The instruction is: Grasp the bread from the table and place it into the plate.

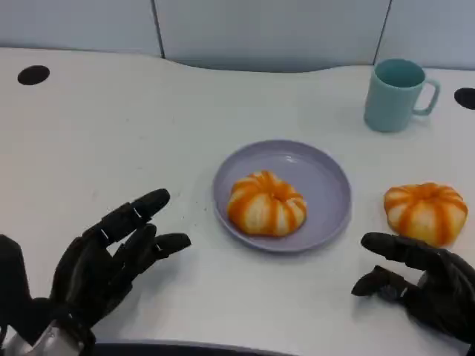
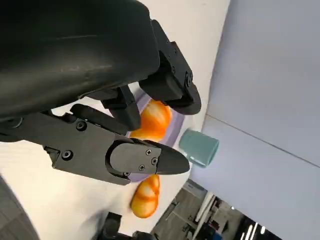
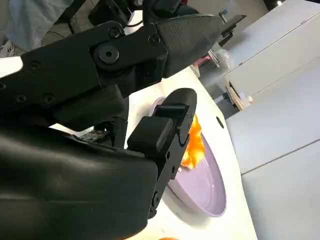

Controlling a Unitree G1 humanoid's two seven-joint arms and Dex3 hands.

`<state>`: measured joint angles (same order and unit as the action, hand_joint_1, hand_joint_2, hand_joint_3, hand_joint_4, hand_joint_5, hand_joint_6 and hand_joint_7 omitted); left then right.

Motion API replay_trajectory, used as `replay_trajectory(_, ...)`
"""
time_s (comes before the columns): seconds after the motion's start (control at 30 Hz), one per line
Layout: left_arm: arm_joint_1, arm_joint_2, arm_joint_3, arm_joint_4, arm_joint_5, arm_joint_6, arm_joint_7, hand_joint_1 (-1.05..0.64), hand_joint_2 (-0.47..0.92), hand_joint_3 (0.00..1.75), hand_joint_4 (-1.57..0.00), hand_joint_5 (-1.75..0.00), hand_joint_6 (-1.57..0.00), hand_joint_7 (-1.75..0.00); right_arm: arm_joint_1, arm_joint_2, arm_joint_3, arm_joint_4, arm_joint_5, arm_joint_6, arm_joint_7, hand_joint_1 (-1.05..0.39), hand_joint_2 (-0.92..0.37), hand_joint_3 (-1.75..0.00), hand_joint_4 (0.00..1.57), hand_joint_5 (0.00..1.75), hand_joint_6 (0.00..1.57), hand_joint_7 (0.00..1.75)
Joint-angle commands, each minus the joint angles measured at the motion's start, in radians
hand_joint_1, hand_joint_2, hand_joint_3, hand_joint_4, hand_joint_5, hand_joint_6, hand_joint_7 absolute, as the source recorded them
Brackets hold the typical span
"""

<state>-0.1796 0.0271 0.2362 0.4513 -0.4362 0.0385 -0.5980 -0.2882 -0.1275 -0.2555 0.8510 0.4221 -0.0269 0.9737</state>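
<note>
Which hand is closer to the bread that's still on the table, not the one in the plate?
Right. The right hand sits open just in front of the bread on the table, fingertips almost at it. The left hand is open across the table, left of the plate.

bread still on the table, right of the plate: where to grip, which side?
Take the bread on the table across its rounded sides, coming from above with the right hand, which sits open just in front of it. It is a low dome lying flat, clear of the plate and the mug.
</note>
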Motion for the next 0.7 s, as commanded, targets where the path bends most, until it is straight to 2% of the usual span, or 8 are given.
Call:
replay_trajectory(0.03, 0.023, 0.013, -0.008, 0.01, 0.029, -0.04, 0.017, -0.44, 0.92, 0.24, -0.34, -1.32, -0.77, -0.06, 0.016, -0.015, 0.0, 0.001, -0.009, -0.002, -0.014, -0.41, -0.92, -0.14, 0.53, 1.13, 0.93, 0.02)
replay_trajectory(0.3, 0.035, 0.024, -0.025, 0.061, 0.086, -0.143, 0.019, -0.43, 0.92, 0.23, -0.35, -1.38, -0.81, -0.09, 0.018, -0.018, 0.001, -0.005, -0.013, -0.007, -0.02, -0.41, -0.92, -0.14, 0.53, 1.13, 0.94, 0.02)
replay_trajectory(0.6, 0.041, 0.022, -0.013, 0.086, 0.054, -0.136, -0.003, -0.4, 0.92, 0.25, -0.36, -1.4, -0.85, -0.12, 0.012, -0.018, -0.002, 0.011, -0.013, -0.026, -0.025, -0.4, -0.92, -0.13, 0.53, 1.13, 0.94, 0.02)
replay_trajectory(0.7, 0.049, 0.016, -0.003, 0.087, 0.037, -0.133, -0.01, -0.4, 0.92, 0.22, -0.32, -1.5, -0.83, -0.19, 0.008, -0.021, -0.004, 0.02, -0.012, -0.027, -0.029, -0.41, -0.92, -0.13, 0.52, 1.12, 0.94, 0.02)
